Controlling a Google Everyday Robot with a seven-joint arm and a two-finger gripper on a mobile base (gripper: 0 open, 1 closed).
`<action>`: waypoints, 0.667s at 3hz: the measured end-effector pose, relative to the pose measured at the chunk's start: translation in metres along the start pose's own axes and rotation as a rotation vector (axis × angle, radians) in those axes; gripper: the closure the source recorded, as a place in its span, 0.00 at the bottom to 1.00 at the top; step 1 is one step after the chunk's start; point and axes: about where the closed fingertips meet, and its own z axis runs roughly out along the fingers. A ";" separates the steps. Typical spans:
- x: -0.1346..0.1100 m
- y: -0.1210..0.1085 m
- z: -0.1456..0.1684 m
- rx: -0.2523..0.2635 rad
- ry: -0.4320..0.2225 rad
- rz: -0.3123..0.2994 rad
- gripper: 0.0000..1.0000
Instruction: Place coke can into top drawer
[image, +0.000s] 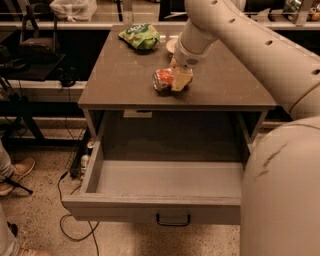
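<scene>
Standing pulled out nearest the camera, the top drawer shows its flat grey front with the small dark handle at the middle, and its shallow grey inside lies open to view. At the near right the robot's pale body covers the drawer's right end. Above and behind the drawer is the desk. The coke can is on its side at desk-top level, near the front middle and well back from the open drawer. The gripper is down on the can from above, and the cream fingers are closing on its right part, one of them across the near side, so only the left end of the can sticks out. Whether the can touches the desk cannot be told. The arm reaches in from the upper right. Behind it a white bowl peeps out, and just to its left, at the far edge, lies the green snack bag.
</scene>
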 end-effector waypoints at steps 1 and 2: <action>0.001 0.004 -0.007 0.006 -0.001 0.005 0.82; 0.001 0.020 -0.029 0.017 -0.026 0.009 1.00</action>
